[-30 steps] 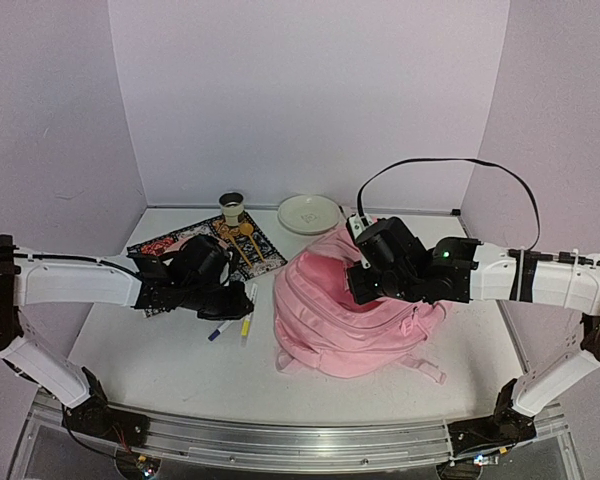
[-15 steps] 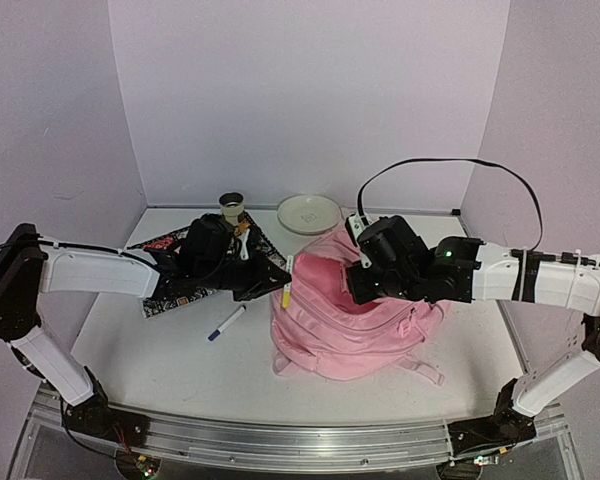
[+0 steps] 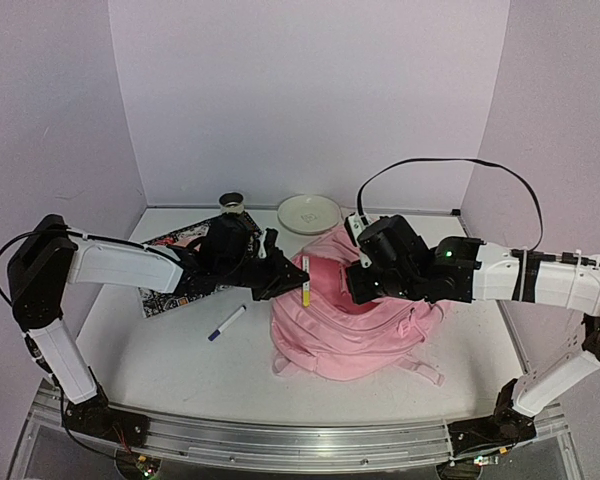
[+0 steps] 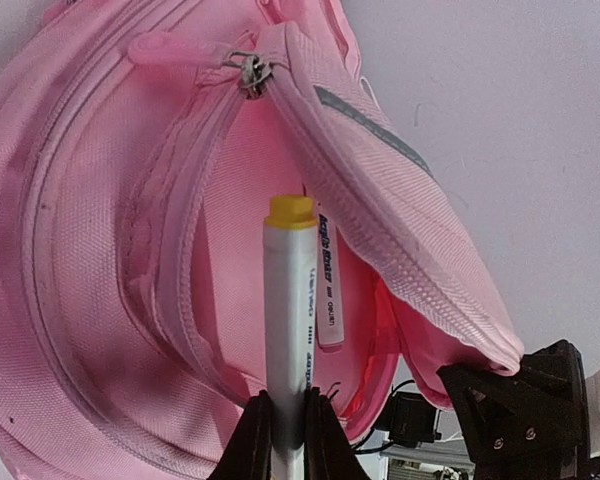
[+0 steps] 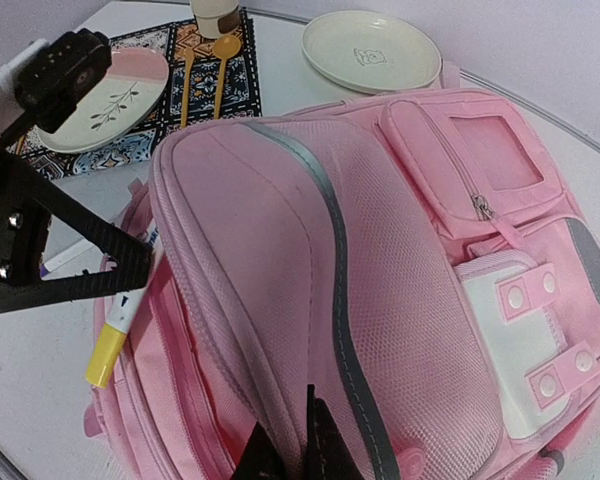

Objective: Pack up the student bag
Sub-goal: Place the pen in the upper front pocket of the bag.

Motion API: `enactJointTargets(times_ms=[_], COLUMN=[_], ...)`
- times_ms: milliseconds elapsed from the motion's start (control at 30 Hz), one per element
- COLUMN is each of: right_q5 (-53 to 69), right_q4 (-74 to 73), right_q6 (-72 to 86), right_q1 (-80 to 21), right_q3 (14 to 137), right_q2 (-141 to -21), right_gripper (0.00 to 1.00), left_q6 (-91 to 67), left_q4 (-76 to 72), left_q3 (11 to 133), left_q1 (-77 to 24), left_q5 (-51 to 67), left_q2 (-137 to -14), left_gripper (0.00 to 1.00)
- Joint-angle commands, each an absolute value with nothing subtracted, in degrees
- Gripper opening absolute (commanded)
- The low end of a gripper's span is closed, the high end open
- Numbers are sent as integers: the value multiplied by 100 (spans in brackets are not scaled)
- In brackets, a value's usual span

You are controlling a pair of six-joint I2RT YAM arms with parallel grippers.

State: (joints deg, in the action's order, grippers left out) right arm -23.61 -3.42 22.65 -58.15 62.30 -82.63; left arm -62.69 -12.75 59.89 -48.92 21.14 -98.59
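Note:
The pink student bag (image 3: 355, 330) lies at the table's centre right, its main zip open. My right gripper (image 3: 358, 292) is shut on the edge of the bag's top flap (image 5: 310, 280) and holds the mouth open; its jaws (image 5: 288, 450) pinch the pink fabric. My left gripper (image 3: 283, 281) is shut on a white marker with a yellow cap (image 3: 306, 293). The marker (image 4: 290, 300) points cap-first into the open mouth of the bag (image 4: 100, 250), just over the rim. In the right wrist view the marker (image 5: 115, 340) hangs at the opening's left edge.
A blue-capped pen (image 3: 227, 323) lies on the table left of the bag. A patterned placemat (image 3: 160, 247) with a plate (image 5: 105, 90) and spoons (image 5: 220, 55) sits at the back left. A cup (image 3: 232, 205) and a white plate (image 3: 308, 213) stand by the back wall.
My left arm has carried the yellow marker right, from beside the placemat to the bag's open mouth. The blue pen stays on the table. The right gripper has kept hold of the flap.

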Motion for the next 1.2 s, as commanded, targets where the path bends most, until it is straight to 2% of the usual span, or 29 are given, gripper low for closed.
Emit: enactJointTargets(times_ms=[0,267,433,700,833,1067,1167], right_q5=[-2179,-2054,-2039,-2056,-2107,-2325,-2376], right_q4=[404,476,526,545,545,537,536], right_q6=[2266,2299,2348,2390,2390,2355,2355], right_q1=[-5894,-5901,-5904,-5908,-5913,-5908,-5912], right_q3=[6469,6473,6407,6337,6310,6231,6204], right_q2=[-7842,-7884,-7867,-7875,-7828,-7764,-7727], right_gripper=[0,0,0,0,0,0,0], left_q6=[-6393,-6520,-6695,-7157,-7024,-6514,-6226], left_q4=[-1609,-1673,-1716,-2273,-2346,-2338,-2330], left_q3=[6312,6790,6982,7178,7187,6684,6504], left_q1=[-4966,-5044,-5043,-5089,-5139,-5147,-5149], left_q5=[2250,2154,1736,1668,1600,1159,1153], left_q2=[-9841,-10240,-10517,-10966,-10971,-10491,-10315], left_gripper=[0,1,6,7,18,48,53])
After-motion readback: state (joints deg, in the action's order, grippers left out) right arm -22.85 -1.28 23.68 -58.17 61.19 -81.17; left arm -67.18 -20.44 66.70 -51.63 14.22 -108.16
